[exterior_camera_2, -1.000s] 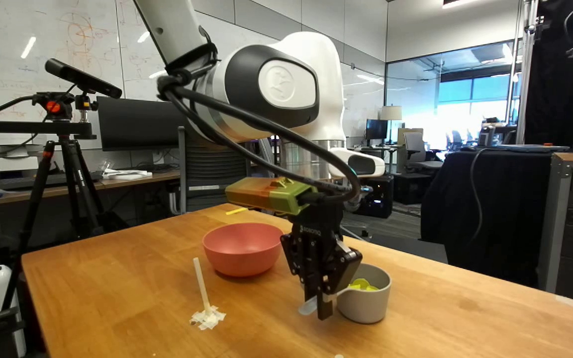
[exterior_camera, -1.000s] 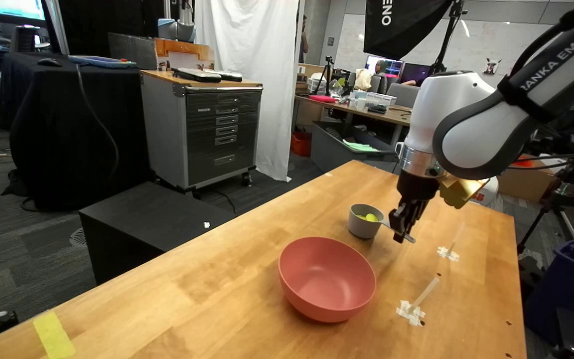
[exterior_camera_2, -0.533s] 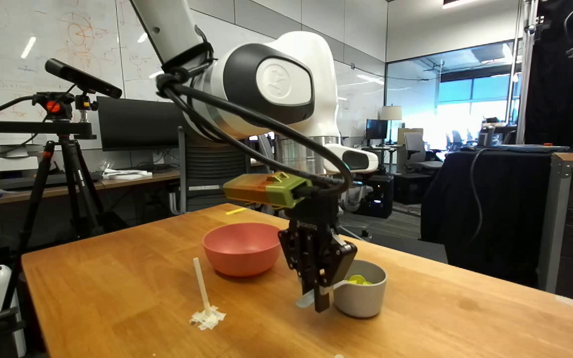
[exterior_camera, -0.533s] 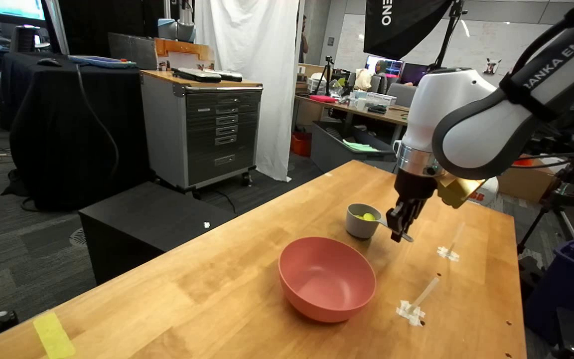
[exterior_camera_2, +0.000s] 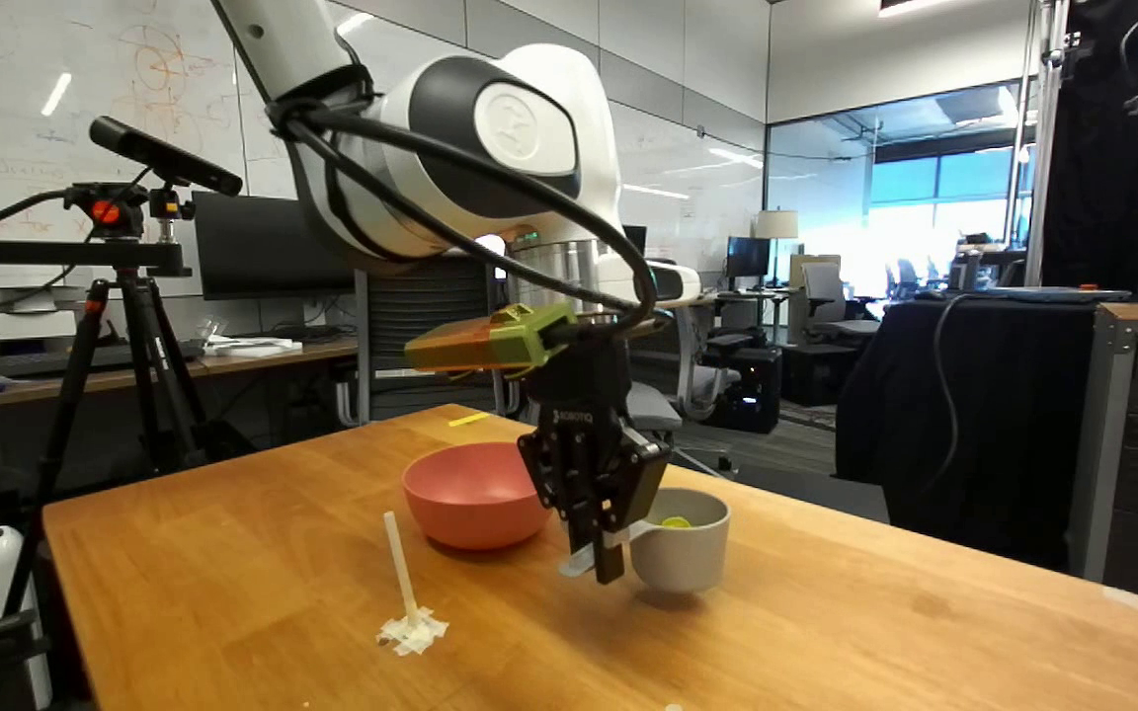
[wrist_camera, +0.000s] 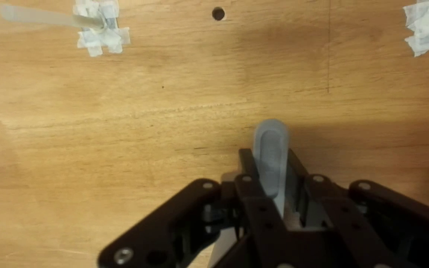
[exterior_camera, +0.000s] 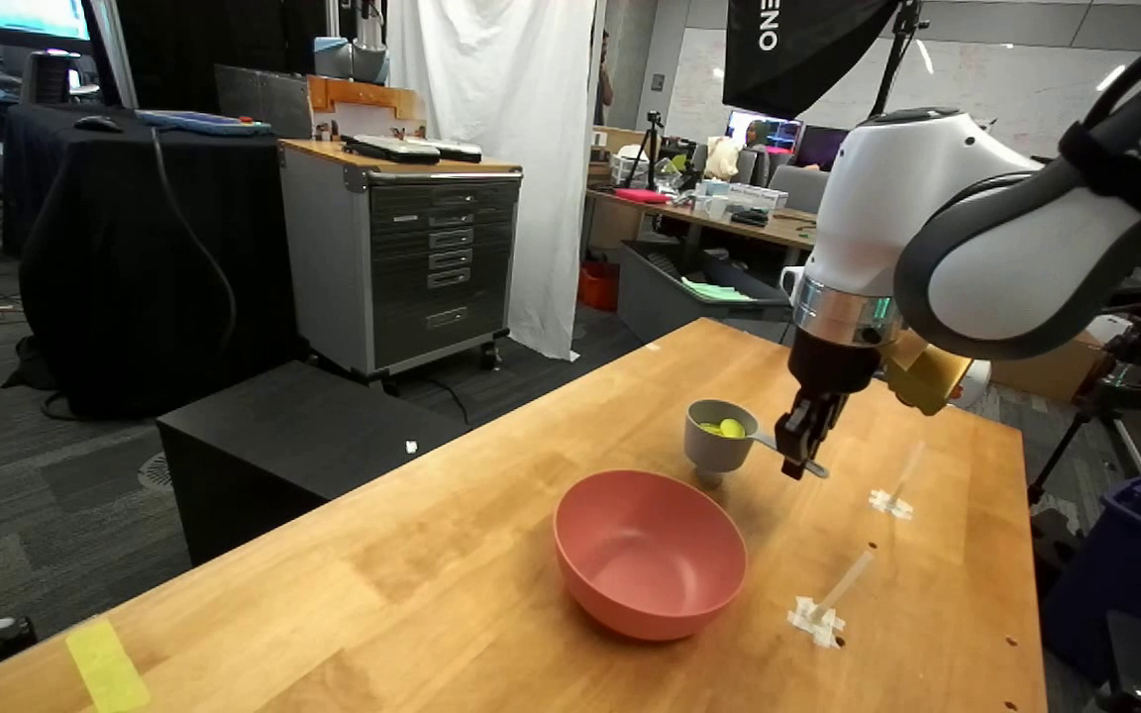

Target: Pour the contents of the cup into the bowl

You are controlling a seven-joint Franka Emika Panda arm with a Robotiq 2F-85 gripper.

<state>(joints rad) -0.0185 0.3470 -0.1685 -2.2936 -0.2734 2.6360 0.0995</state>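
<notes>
Over the wooden tabletop [exterior_camera: 402, 584], the Robotiq gripper [wrist_camera: 270, 162] clamps the handle [wrist_camera: 271, 139] of the grey measuring cup [exterior_camera: 715, 453], right of centre in an exterior view, yellow pieces [exterior_camera: 731, 428] inside; lifting looks done, while pouring into the salmon-pink bowl [exterior_camera: 650, 555], lower centre, remains.

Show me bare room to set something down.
Bare wood: between the salmon-pink round bowl and yellow tape strip; also right of the round grey cup in an exterior view. Left of it is crowded: bowl, pale taped stick, jaws closed on the cup.
</notes>
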